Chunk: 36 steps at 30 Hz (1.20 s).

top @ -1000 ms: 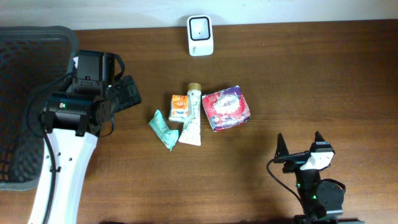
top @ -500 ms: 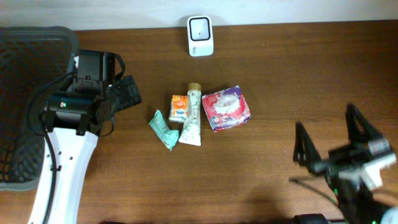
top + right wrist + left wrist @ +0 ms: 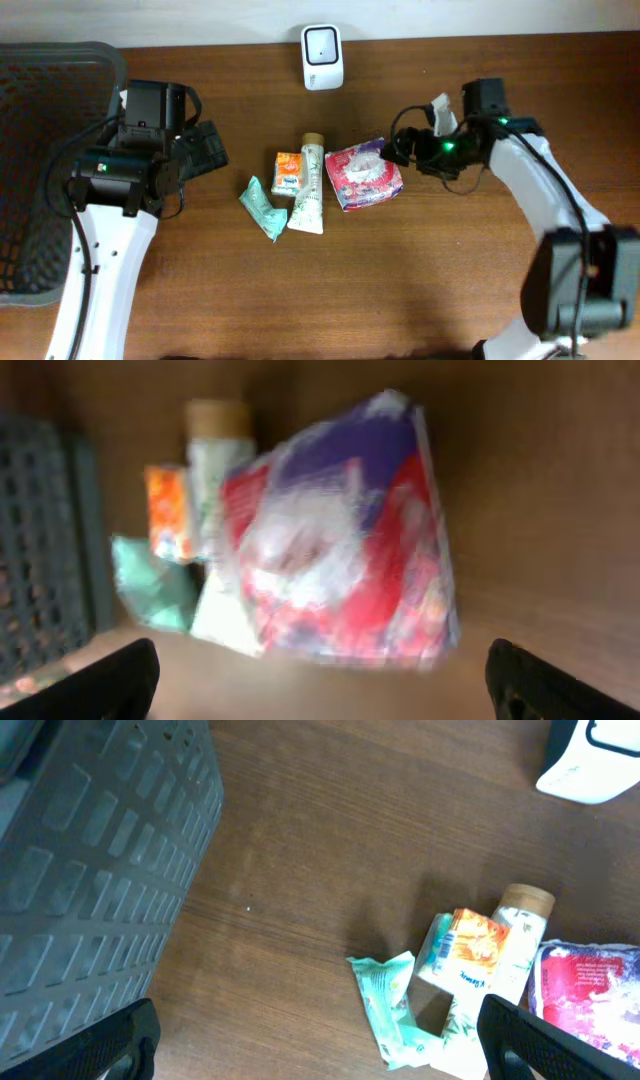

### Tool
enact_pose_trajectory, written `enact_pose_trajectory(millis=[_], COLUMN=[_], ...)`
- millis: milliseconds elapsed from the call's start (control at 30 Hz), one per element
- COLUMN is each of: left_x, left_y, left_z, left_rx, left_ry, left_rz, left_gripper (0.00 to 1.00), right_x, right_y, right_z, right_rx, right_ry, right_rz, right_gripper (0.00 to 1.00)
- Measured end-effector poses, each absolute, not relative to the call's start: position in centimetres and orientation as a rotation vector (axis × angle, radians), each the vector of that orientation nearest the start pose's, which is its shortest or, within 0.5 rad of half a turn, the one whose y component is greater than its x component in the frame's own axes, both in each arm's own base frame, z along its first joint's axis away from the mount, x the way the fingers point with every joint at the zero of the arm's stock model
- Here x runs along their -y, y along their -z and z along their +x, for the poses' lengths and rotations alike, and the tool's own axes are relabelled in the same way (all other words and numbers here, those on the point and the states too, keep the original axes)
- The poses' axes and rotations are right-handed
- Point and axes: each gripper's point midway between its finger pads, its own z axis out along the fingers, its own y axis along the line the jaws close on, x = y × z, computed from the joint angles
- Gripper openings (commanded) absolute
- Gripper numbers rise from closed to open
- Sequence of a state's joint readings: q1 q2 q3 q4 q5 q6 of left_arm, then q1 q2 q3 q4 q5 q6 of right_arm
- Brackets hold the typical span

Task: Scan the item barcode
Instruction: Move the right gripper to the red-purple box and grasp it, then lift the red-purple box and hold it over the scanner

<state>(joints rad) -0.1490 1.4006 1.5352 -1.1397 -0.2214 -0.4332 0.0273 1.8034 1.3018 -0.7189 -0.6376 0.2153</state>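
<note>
Your red packet sits on the surface, outside the basket (left pincer, right pincer both wide open).

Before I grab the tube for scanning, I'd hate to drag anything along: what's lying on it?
The orange packet overlaps the tube's edge below the cap. The green sachet meets its flat end. The tube's print under the packet is hidden.
</note>
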Motion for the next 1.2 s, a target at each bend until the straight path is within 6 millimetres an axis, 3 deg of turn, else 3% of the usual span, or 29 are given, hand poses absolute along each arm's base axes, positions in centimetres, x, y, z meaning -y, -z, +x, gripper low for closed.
enact_pose_trajectory(millis=[33,100,133,200,233,267,300,333,400,500,533,600,633,667,700,733,800,833,867,900,933,1000,1033,1067,1100,1133,1167,1200], left_x=[1.3,1.3,1.3,1.3,1.3,1.3,1.3,1.3,1.3,1.3,1.3,1.3,1.3,1.3,1.3,1.3,1.3,1.3,1.3,1.3,1.3,1.3,1.3,1.3,1.3,1.3,1.3,1.3], left_y=[-26.2,-26.2,-26.2,-26.2,-26.2,-26.2,-26.2,-26.2,-26.2,-26.2,-26.2,-26.2,-26.2,-26.2,-26.2,-26.2,-26.2,-26.2,-26.2,-26.2,-26.2,-26.2,-26.2,-26.2,-26.2,-26.2,-26.2,-26.2], left_z=[34.1,34.1,34.1,34.1,34.1,34.1,34.1,34.1,34.1,34.1,34.1,34.1,34.1,34.1,34.1,34.1,34.1,34.1,34.1,34.1,34.1,34.1,34.1,34.1,34.1,34.1,34.1,34.1], left_rx=[-2.502,-2.502,-2.502,-2.502,-2.502,-2.502,-2.502,-2.502,-2.502,-2.502,-2.503,-2.502,-2.502,-2.502,-2.502,-2.502,-2.502,-2.502,-2.502,-2.502,-2.502,-2.502,-2.502,-2.502,-2.502,-2.502,-2.502,-2.502], left_ry=[-0.059,-0.06,-0.059,-0.059,-0.059,-0.059,-0.06,-0.059,-0.059,-0.059,-0.059,-0.059,-0.059,-0.059,-0.059,-0.059,-0.059,-0.059,-0.06,-0.059,-0.059,-0.059,-0.059,-0.059,-0.06,-0.059,-0.06,-0.059], left_rz=[-0.441,-0.441,-0.44,-0.44,-0.441,-0.441,-0.44,-0.44,-0.44,-0.44,-0.44,-0.441,-0.441,-0.44,-0.44,-0.44,-0.44,-0.44,-0.441,-0.44,-0.44,-0.441,-0.441,-0.44,-0.441,-0.44,-0.441,-0.44], left_gripper=[0.99,0.99,0.99,0.99,0.99,0.99,0.99,0.99,0.99,0.99,0.99,0.99,0.99,0.99,0.99,0.99,0.99,0.99,0.99,0.99,0.99,0.99,0.99,0.99,0.99,0.99,0.99,0.99], right_x=[-11.5,-11.5,-11.4,-11.2,-12.1,-12.6,-13.2,-13.7,-15.6,-15.8,-14.4,-11.0,-8.8,-7.0,-5.1,-4.1,-2.5,-2.4,-2.9,-4.9,-7.5,-14.8,-19.0,-22.2,-23.6,-23.6,-23.1,-20.8], right_y=[-8.3,-7.1,-6.7,-5.6,-5.4,-3.9,-3.0,-2.1,-2.0,-2.9,-4.3,-9.7,-13.9,-15.2,-14.8,-13.7,-9.0,-7.6,-7.5,-7.1,-7.0,-9.5,-11.8,-13.6,-14.6,-15.5,-15.6,-15.5], right_z=[40.3,40.6,40.7,40.6,40.2,39.7,39.4,39.0,38.2,37.4,37.0,39.0,39.4,38.6,38.2,37.9,36.7,36.3,36.4,36.5,36.3,37.2,38.0,37.9,37.8,38.3,38.7,39.6], right_rx=[-2.744,-2.755,-2.762,-2.781,-2.765,-2.787,-2.796,-2.813,-2.814,-2.853,-2.949,-2.911,-2.828,-2.807,-2.786,-2.79,-2.878,-2.915,-2.921,-2.944,-2.965,-2.926,-2.862,-2.821,-2.8,-2.778,-2.777,-2.792], right_ry=[-0.977,-0.979,-0.961,-0.936,-1.022,-1.083,-1.132,-1.162,-1.22,-1.21,-1.029,-0.595,-0.286,-0.052,0.216,0.339,0.541,0.567,0.54,0.44,0.342,0.062,-0.123,-0.257,-0.314,-0.323,-0.319,-0.301], right_rz=[0.12,0.135,0.139,0.082,-0.004,-0.025,-0.041,-0.056,-0.125,-0.122,-0.07,-0.022,0.041,0.136,0.215,0.23,0.239,0.22,0.208,0.136,0.035,-0.151,-0.233,-0.305,-0.343,-0.336,-0.317,-0.244], right_gripper=[0.89,0.87,0.8,0.81,0.6,0.55,0.42,0.04,0.04,0.04,0.04,0.04,0.04,0.04,0.04,0.05,0.22,0.81,0.83,0.83,0.9,0.94,1.0,0.99,0.99,0.99,0.99,0.99])
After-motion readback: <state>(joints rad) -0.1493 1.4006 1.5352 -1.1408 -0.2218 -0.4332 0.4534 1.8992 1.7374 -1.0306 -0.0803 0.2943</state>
